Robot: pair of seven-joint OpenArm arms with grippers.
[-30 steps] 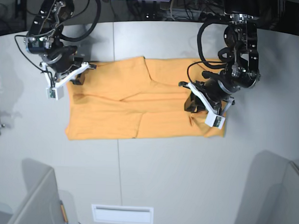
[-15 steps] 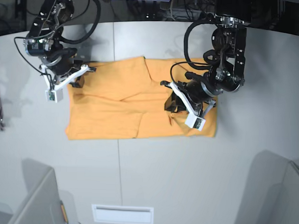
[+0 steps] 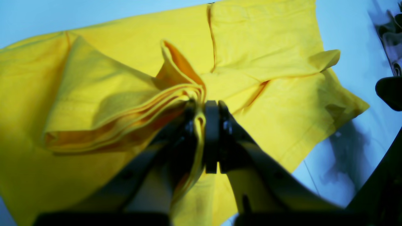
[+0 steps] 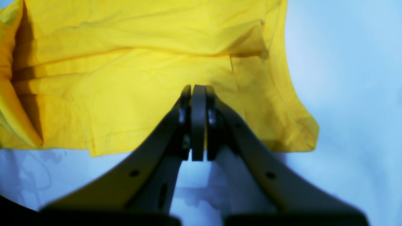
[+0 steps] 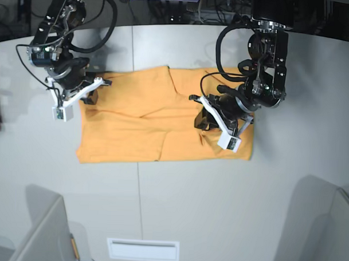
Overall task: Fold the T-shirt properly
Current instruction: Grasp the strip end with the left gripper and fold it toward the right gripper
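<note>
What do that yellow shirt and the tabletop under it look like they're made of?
The T-shirt looks like soft matte woven or knit cloth, probably cotton: it creases and bunches in limp layers where the left end effector pinches it. The table looks like a hard, smooth pale-grey panel, perhaps laminate; it shows seams and a faint sheen.

Right gripper (image 4: 198, 91) jaws pressed together with no gap — tips over the yellow T-shirt (image 4: 141, 78), contact unclear. Shirt fills the upper left, wrinkled, a folded layer across the top, hem edge near the jaws. Pale table (image 4: 345, 94) right and below — blurry shadows bottom left.
</note>
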